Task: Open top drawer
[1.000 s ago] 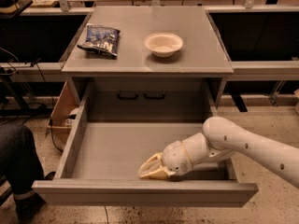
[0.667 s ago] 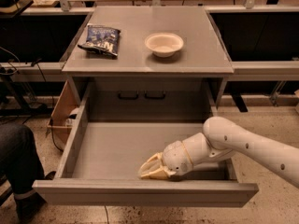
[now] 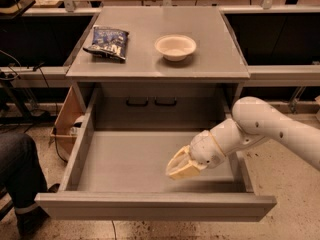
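The top drawer is pulled far out of the grey cabinet. Its wide flat front panel faces me and its shallow grey box holds nothing but my gripper. My gripper, cream-coloured on a white arm, is over the drawer floor at the right, just behind the front panel. The arm comes in from the right over the drawer's right wall.
On the cabinet top lie a dark blue snack bag and a white bowl. A person's leg is at the lower left. A cardboard box stands to the left of the cabinet. Dark benches stand behind.
My gripper has moved a little to the right and up, away from the front panel. The drawer has not visibly moved.
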